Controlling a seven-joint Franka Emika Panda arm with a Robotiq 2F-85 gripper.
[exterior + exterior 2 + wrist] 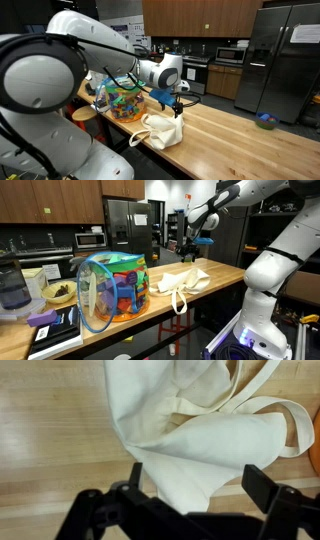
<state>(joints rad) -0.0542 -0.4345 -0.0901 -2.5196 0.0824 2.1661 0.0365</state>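
A cream cloth tote bag (205, 430) lies flat on the wooden countertop (50, 430), its handles (290, 420) looped toward the right in the wrist view. My gripper (196, 482) hangs above the bag's far corner, jaws wide open with only cloth beneath and nothing held. In both exterior views the bag (162, 130) (182, 281) rests near the counter's edge, and the gripper (172, 99) (190, 250) hovers a little above it.
A colourful mesh hamper (112, 286) full of toys stands beside the bag, seen also as a hamper (125, 100). A bowl (58, 293) and dark books (55, 328) sit further along. A blue-green object (265, 121) lies at the counter's far end.
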